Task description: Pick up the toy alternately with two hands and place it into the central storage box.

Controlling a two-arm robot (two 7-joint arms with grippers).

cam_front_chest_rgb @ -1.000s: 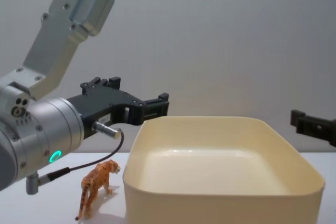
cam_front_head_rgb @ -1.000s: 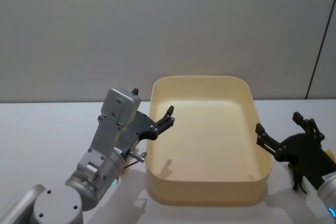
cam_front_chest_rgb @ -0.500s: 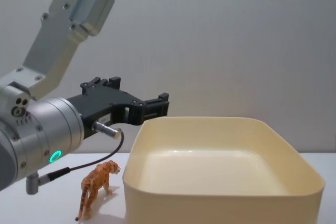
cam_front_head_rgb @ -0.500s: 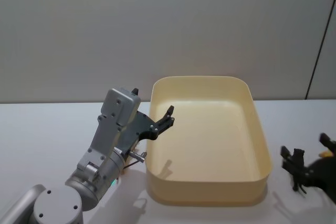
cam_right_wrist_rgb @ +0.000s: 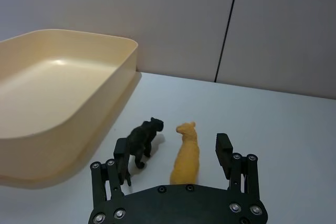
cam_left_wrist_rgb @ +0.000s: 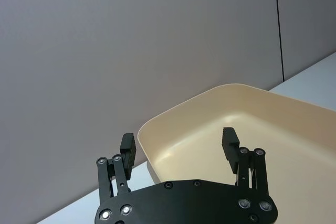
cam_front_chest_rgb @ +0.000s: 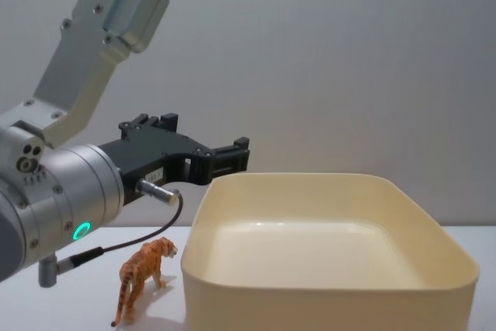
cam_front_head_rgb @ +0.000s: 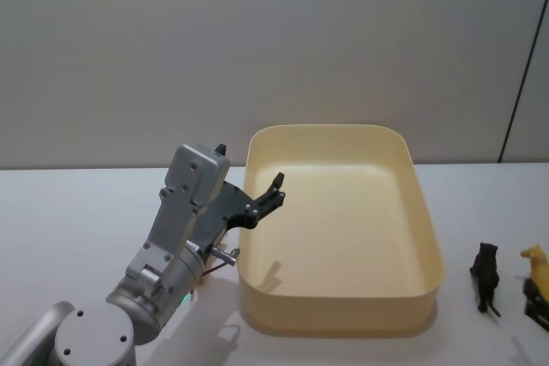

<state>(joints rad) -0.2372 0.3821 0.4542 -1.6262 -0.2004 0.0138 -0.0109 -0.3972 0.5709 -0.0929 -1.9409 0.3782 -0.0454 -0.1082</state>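
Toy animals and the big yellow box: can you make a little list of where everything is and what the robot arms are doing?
storage box: middle of the table, no toy inside yet
tiger toy: standing on the table, left of the box
black animal toy: standing right of the box
yellow animal toy: beside the black one, farther right
left end effector: open, raised at the box's left rim, holding nothing
right end effector: open, close to the black and yellow toys, holding nothing

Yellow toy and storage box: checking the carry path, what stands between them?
A black animal figure, standing between yellow toy and storage box; the right wrist view shows it.
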